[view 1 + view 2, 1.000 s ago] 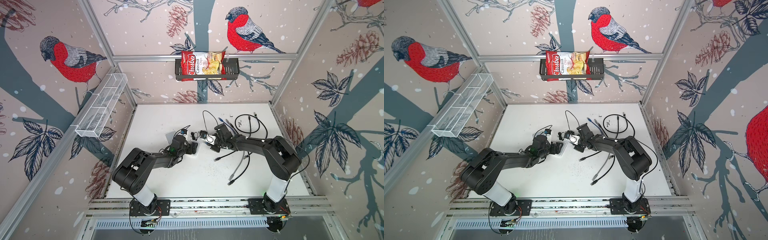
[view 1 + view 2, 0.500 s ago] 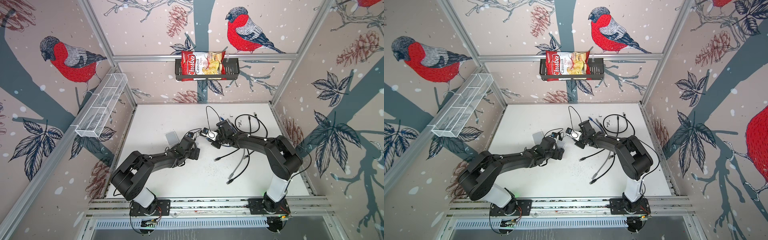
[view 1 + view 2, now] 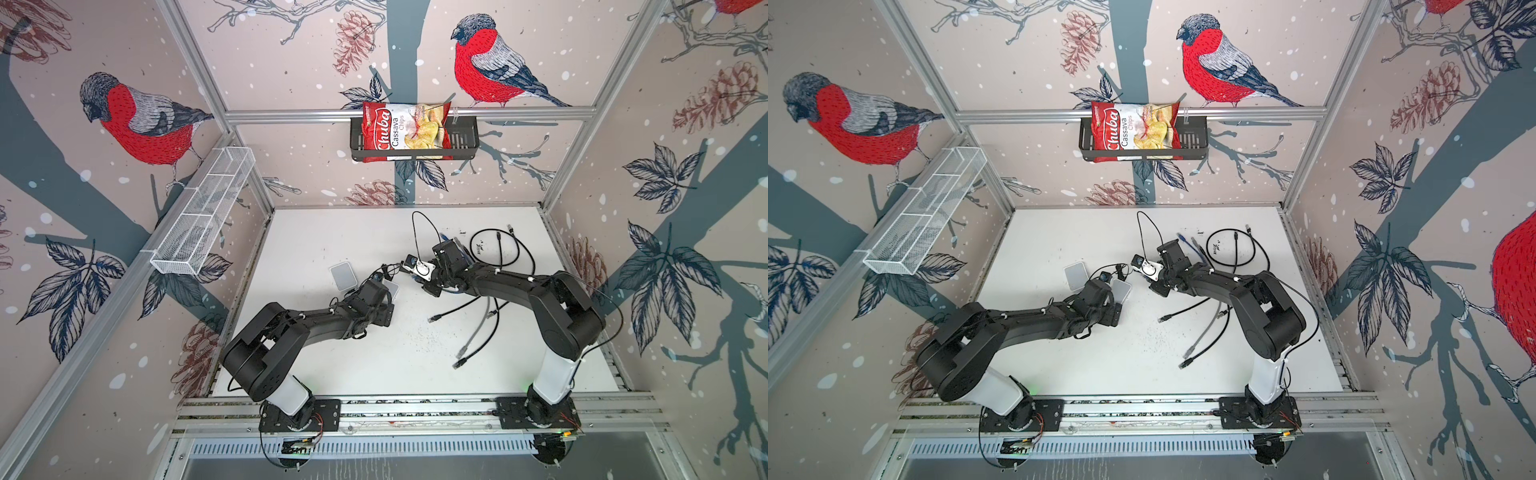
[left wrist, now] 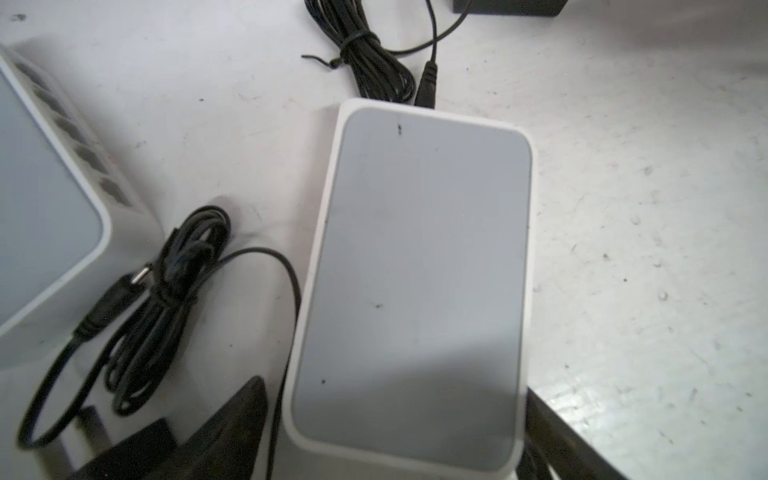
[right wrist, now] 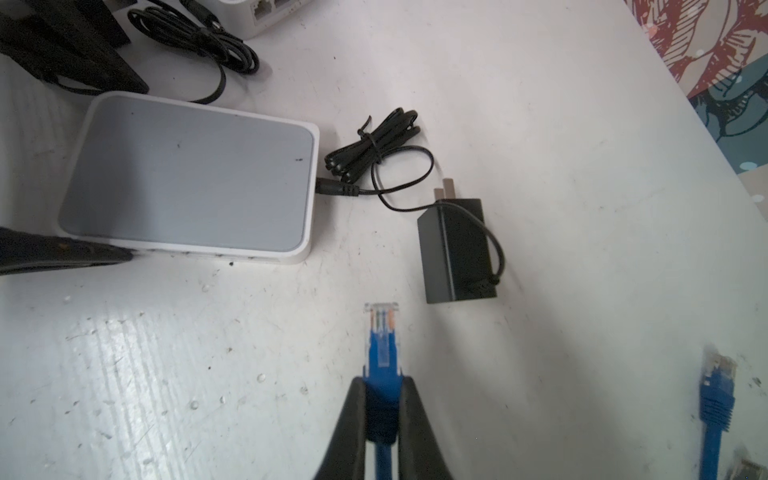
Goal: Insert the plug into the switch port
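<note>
The scuffed white tabletop [image 5: 540, 104] lies strewn with cables toward my right wall and open between my plug and the switches. I count two flat white switches with grey tops: one [image 4: 411, 286] sits between my left gripper's [image 4: 395, 432] spread fingers, which flank its sides without clearly pinching; the other [image 4: 45, 208] lies just beside it, ports showing. Two black bundled power leads lie near them, two black wall adapters [image 5: 457, 249]. My right gripper [image 5: 382, 415] is clamped on the blue cable's clear plug [image 5: 381, 332], well apart from the switch edge.
</note>
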Controlling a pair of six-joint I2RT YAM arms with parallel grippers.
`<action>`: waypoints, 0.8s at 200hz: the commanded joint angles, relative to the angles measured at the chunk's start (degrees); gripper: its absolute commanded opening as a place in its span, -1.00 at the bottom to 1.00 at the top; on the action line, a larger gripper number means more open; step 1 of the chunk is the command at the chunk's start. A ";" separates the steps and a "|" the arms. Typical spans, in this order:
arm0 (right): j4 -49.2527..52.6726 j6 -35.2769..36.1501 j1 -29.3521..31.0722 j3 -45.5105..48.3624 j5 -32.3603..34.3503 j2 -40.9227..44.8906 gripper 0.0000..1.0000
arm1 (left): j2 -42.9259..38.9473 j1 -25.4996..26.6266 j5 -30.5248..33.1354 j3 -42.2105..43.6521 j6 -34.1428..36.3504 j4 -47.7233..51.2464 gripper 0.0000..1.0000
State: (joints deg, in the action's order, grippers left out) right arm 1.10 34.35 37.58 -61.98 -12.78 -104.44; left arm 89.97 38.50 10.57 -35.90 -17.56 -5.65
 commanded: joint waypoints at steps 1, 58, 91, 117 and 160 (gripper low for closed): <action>0.94 -0.83 0.31 -0.64 -1.23 -0.47 -0.92 | 0.71 0.08 -0.78 0.31 1.15 -1.93 0.49; 3.33 -2.14 1.43 -1.47 -1.82 -1.72 -0.93 | 1.70 0.08 -0.89 1.42 0.59 -4.67 0.13; -0.03 -6.96 -0.25 -0.27 -1.29 -1.09 -0.92 | 0.58 0.02 -0.79 1.73 0.71 -5.41 0.25; -2.24 -11.14 -3.08 -0.13 -0.63 0.30 -0.94 | 0.20 -0.05 0.84 0.27 1.18 -4.78 0.31; -1.62 -14.57 -5.21 -2.71 3.62 1.69 -0.94 | 0.68 0.00 1.57 -2.94 1.89 -5.68 0.61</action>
State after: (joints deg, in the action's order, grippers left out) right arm 1.21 23.70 32.99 -63.64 -12.36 -103.83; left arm 90.52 38.50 11.03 -37.21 -16.47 -10.26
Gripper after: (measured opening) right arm 0.129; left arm 0.772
